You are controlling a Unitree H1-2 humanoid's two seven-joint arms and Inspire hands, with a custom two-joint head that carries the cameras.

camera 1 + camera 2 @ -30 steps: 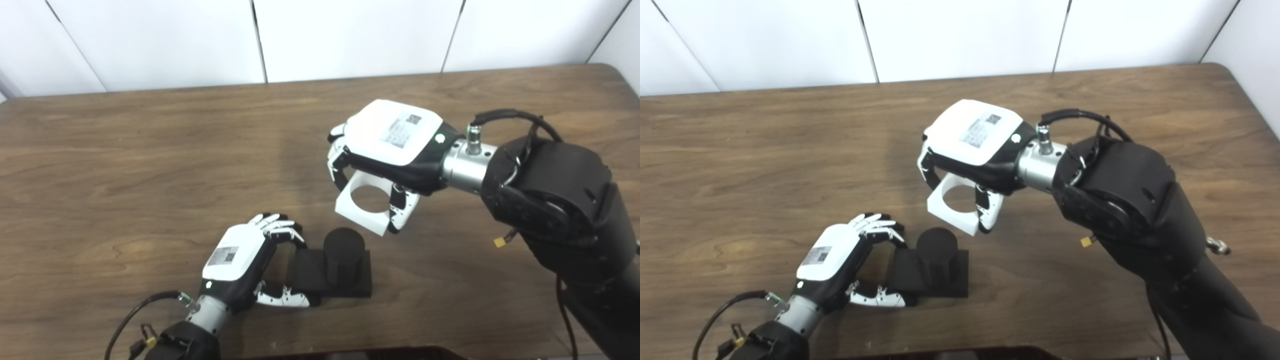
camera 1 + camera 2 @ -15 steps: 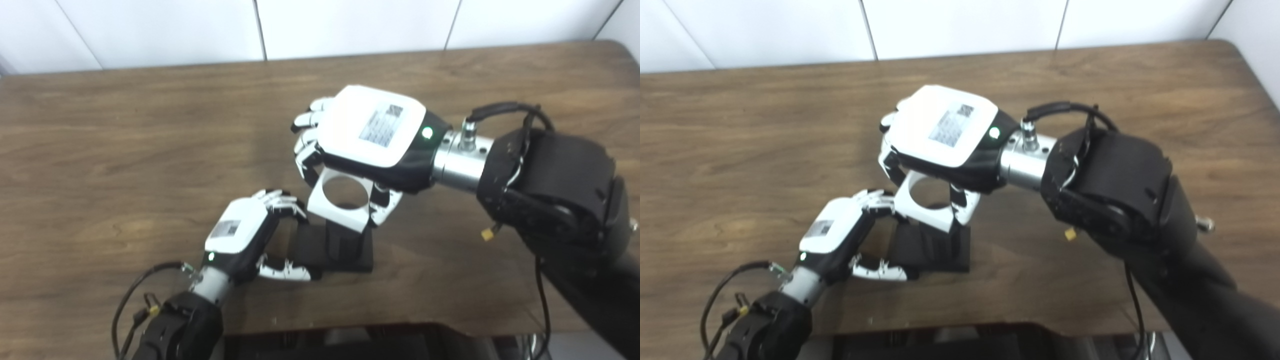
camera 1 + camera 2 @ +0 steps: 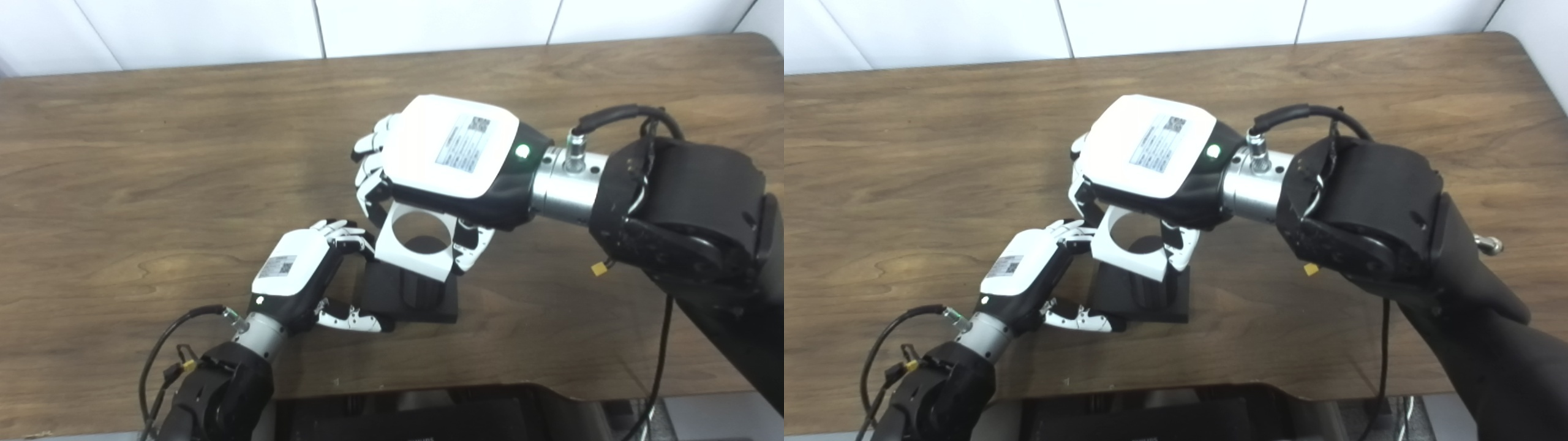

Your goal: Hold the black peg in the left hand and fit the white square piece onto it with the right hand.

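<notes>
- The left hand (image 3: 294,278) grips the black peg (image 3: 411,288) by its flat square base, fingers curled over the base's far-left corner and thumb along its near-left edge; the base rests on the wooden table (image 3: 153,184).
- At about 1 o'clock from it, the right hand (image 3: 450,159) hangs palm down over the peg, its fingers and thumb closed on opposite edges of the white square piece (image 3: 416,242), which it holds tilted, its near edge lower.
- The piece's round hole works as the only receptacle here: the dark top of the peg's cylinder shows through its lower part, while bare table shows through the rest.
- Whether the piece touches the peg or only hovers over it cannot be told from either view.
- The piece's near edge covers the upper cylinder; only the lower stub and base show below it.
- The right palm hides the piece's far edge, and the right fingertips at 9 o'clock are partly tucked under the hand.
- The left forearm is cut off by the bottom edge, the right one by the right edge.
</notes>
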